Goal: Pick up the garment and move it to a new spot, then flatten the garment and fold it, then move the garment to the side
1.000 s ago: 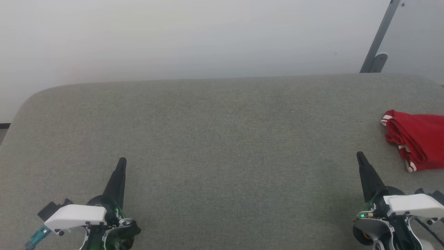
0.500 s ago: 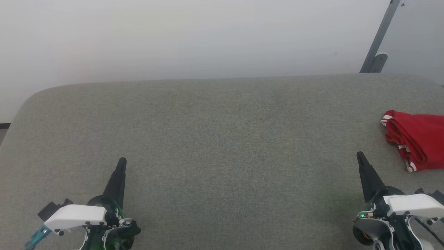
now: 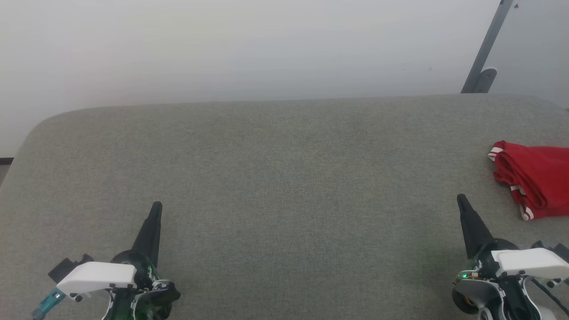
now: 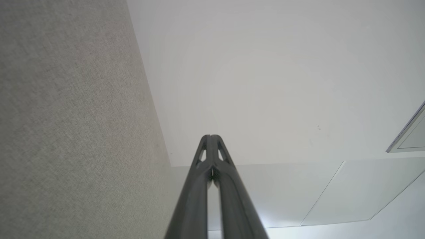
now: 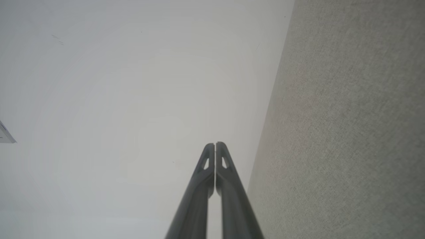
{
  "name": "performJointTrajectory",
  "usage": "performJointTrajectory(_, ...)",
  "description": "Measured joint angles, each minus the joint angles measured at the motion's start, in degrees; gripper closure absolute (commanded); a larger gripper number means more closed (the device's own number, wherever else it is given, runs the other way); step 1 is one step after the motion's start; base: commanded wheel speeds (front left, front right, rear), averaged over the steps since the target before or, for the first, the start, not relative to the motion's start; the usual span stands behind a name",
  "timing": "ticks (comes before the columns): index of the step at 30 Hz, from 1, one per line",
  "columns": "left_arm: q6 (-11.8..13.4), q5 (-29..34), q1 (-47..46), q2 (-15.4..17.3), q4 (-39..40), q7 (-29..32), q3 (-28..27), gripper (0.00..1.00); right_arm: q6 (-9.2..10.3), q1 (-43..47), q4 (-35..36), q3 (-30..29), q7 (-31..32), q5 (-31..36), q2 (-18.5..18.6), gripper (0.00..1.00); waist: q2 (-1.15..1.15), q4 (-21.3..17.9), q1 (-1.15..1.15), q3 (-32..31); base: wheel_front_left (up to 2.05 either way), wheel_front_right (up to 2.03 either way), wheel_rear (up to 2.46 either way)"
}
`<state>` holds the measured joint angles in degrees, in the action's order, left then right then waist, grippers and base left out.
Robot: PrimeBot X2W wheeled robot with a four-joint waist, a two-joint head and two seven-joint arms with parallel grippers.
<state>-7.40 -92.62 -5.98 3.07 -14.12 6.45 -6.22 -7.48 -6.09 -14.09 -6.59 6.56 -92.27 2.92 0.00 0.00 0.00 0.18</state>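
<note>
At right edge of frame, mid-height: garment (image 3: 535,178), red with white stripe trim, bunched in folds, lying on grey fabric surface (image 3: 284,178), partly cut off by frame edge. Lower left: left gripper (image 3: 156,207), fingers pressed together, holding nothing. Lower right: right gripper (image 3: 460,198), fingers likewise together, holding nothing, near garment but apart from it. Against earlier frames: no difference noted; garment and both grippers unmoved.

Left claw (image 3: 155,208) at 8 o'clock, right claw (image 3: 462,200) at 4 o'clock, both pressed closed and empty, tips pointing roughly toward 12
</note>
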Motion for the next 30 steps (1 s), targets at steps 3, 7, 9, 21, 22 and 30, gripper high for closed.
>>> performJointTrajectory(3,0.0,0.0,0.0,-0.01,0.0,0.0,-0.01,1.0,0.0,0.0,0.01,0.02,0.0,0.0,0.0,1.0,0.0,0.0,0.0,0.0,0.0,0.0,0.0)
performJointTrajectory(7,0.0,0.0,0.0,-0.01,0.0,0.0,-0.03,1.0,0.0,0.0,-0.01,0.01,0.0,0.0,0.0,1.0,0.0,0.0,0.0,0.0,0.0,0.0,0.0)
performJointTrajectory(9,0.0,0.0,0.0,-0.02,0.0,0.0,-0.04,1.0,0.0,0.0,0.01,0.01,0.0,0.0,0.0,1.0,0.0,0.0,0.0,0.0,0.0,0.0,0.0)
performJointTrajectory(21,0.0,0.01,0.0,-0.04,0.0,0.01,-0.09,1.0,0.0,0.0,0.01,0.02,0.0,0.0,0.0,1.0,0.0,0.0,0.0,0.0,0.0,0.0,0.0)
performJointTrajectory(22,0.0,0.01,0.0,-0.04,0.0,0.01,-0.09,1.0,0.0,0.0,0.0,0.01,0.0,0.0,0.0,1.0,0.0,0.0,0.0,0.0,0.0,0.0,0.0)
performJointTrajectory(30,0.0,0.02,0.0,-0.04,0.0,0.02,-0.11,1.0,0.0,0.0,0.0,0.02,0.0,0.0,0.0,1.0,0.0,0.0,0.0,0.0,0.0,0.0,0.0)
